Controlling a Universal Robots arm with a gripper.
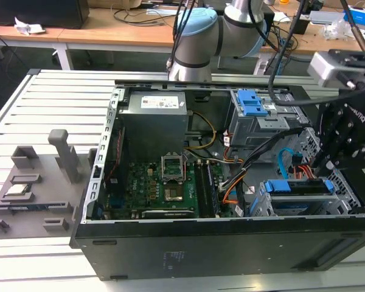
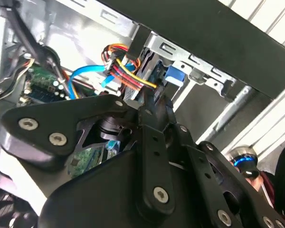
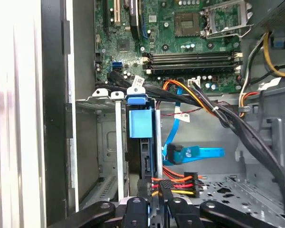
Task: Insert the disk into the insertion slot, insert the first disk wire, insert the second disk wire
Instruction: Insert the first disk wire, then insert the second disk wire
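Note:
The disk (image 3: 141, 124), in its bright blue carrier, sits in the insertion slot (image 3: 102, 142), a low metal cage at the case's front corner; the exterior view has the disk (image 1: 298, 187) in that cage (image 1: 263, 204) at its right. My gripper (image 3: 154, 194) is at the disk's rear edge, shut on the dark plug of the first disk wire (image 3: 180, 183), the orange, red and black bundle. In the second wrist view the gripper (image 2: 151, 99) pinches that bundle (image 2: 128, 71). The second disk wire (image 3: 195, 153), a flat light-blue cable, loops loose beside it.
A taller grey cage with a blue latch (image 1: 252, 112) stands behind the slot. Thick black cables (image 3: 218, 114) cross above the drive bay. The motherboard (image 1: 158, 182) and power supply (image 1: 155, 115) occupy the case's left half. Grey fixtures (image 1: 30, 182) lie on the slatted table.

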